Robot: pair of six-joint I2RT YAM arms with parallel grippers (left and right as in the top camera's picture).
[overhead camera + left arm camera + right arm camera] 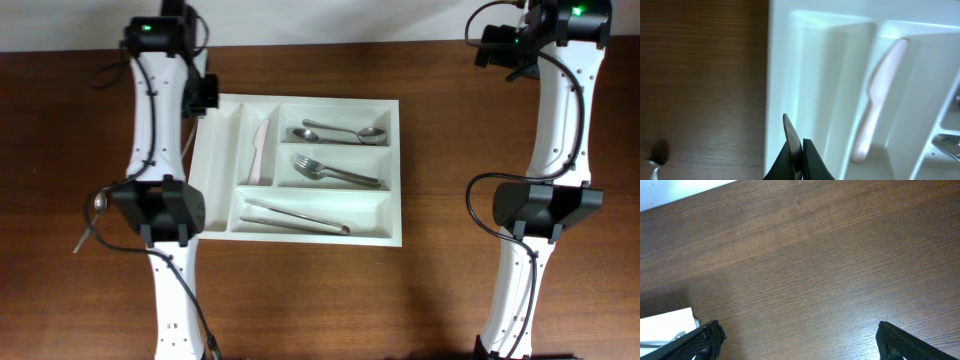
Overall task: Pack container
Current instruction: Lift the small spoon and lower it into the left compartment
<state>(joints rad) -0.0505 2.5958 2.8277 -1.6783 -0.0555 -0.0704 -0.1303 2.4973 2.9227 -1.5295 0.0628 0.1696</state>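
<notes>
While I monitor the overhead feed, the container (396,170) lies flat on the worktop (450,290), left of centre, between the two arms and closer to the left one. It is a white rectangular tray with two narrow compartments at its left end and three long ones stacked to their right.

Contents, by compartment:
- Second narrow compartment from the left: one pale plastic knife (261,152) lying lengthwise. On the left wrist feed the same knife (875,105) rests against the compartment floor, blurred.
- Upper long compartment: metal spoons (338,133), with a bowl at each end.
- Middle long compartment: metal forks (335,172), tines to the left.
- Lower long compartment: a slim pair of metal tongs (295,217) set slightly on the diagonal.

One loose spoon (98,204) lies on the worktop outside the container, well to its left, partly under the left arm. I also see its bowl at the lower left edge of the left wrist feed (656,152).

Left fingers (791,142): clenched tightly together, positioned above the container's left rim (782,60), beside the outermost narrow compartment.

Right fingers (702,340): fully released, spread wide above bare worktop (815,270), well apart from the cutlery.
</notes>
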